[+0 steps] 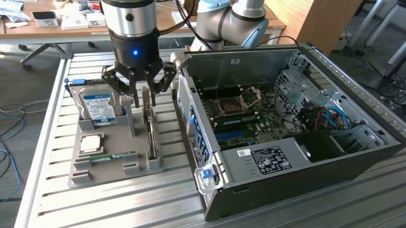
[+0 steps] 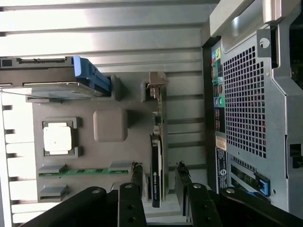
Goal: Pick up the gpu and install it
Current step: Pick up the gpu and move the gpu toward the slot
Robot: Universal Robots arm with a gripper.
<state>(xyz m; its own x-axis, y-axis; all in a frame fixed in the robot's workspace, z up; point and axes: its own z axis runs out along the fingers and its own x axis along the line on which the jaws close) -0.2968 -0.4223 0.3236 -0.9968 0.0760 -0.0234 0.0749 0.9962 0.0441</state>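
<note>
The gpu (image 1: 151, 130) stands on its long edge in a slot of the grey tray (image 1: 120, 168), on the side of the tray nearest the computer case (image 1: 285, 156). The gripper (image 1: 143, 97) hangs over the card's upper edge, partly open. Its fingers (image 2: 137, 182) straddle the board, one on each side, and the wrist view shows a gap on both sides, so it has hold of nothing. From the exterior view alone a light brush against the card cannot be ruled out. The wrist view shows the silver bracket (image 2: 156, 82) at the card's far end and the case's perforated rear panel (image 2: 251, 104). The exterior view shows the case's open side and the motherboard (image 1: 247, 114) inside. A narrow strip of slatted table (image 1: 127, 209) separates tray and case. On the gripper's other side a hard drive (image 1: 98, 107) stands upright in the tray, near the fingers. A processor chip (image 1: 91, 142) lies flat and a RAM stick (image 1: 108, 157) stands on its long edge lower down.
</note>
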